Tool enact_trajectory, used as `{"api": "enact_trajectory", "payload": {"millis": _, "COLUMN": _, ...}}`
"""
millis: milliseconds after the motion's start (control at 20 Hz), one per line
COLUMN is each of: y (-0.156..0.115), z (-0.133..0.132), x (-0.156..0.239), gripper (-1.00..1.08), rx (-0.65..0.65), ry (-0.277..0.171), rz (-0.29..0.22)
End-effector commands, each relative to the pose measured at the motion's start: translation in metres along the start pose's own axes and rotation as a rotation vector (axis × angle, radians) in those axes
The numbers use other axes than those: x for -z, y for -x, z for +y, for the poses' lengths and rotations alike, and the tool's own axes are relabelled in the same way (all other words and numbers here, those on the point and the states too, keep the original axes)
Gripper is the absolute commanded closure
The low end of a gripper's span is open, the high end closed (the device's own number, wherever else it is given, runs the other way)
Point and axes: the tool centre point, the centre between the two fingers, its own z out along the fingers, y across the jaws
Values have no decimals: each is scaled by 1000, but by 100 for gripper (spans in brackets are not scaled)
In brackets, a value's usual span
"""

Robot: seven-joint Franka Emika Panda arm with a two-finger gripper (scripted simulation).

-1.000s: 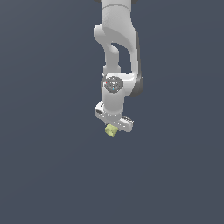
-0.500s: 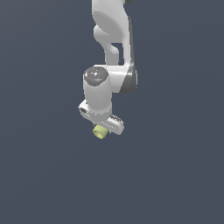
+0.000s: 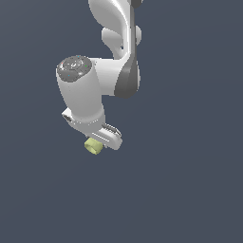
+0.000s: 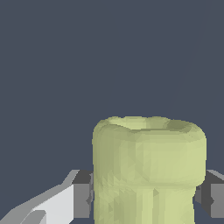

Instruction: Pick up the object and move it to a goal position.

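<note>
Though half-hidden in ext. view under white arm, end effector [image 3: 97, 142] clamped on pale yellow-green object [image 3: 94, 146], poking out below w/ plain dark backdrop; wrist view: object [image 4: 148, 168] pinched btwn dark pads [image 4: 82, 194] either side.

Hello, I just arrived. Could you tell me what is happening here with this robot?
A white robot arm is carrying a small yellow-green cylinder. The gripper is shut on it: in the wrist view, the dark finger pads press on both of its sides. In the exterior view the cylinder hangs just below the gripper. Only a plain dark background shows around them, so no goal position can be seen.
</note>
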Motion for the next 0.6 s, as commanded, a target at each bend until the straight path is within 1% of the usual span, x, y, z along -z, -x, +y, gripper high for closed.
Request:
{"api": "enact_trajectory", "payload": {"millis": 0, "y": -13, "z": 4, "x": 13, "gripper": 108, "rx": 1, "ry": 0, "rz": -1}}
{"api": "enact_trajectory", "payload": {"millis": 300, "y": -39, "z": 11, "x": 37, "gripper": 108, "rx": 1, "ry": 0, "rz": -1}}
{"api": "enact_trajectory", "payload": {"millis": 550, "y": -56, "z": 15, "x": 52, "gripper": 108, "rx": 1, "ry": 0, "rz": -1}}
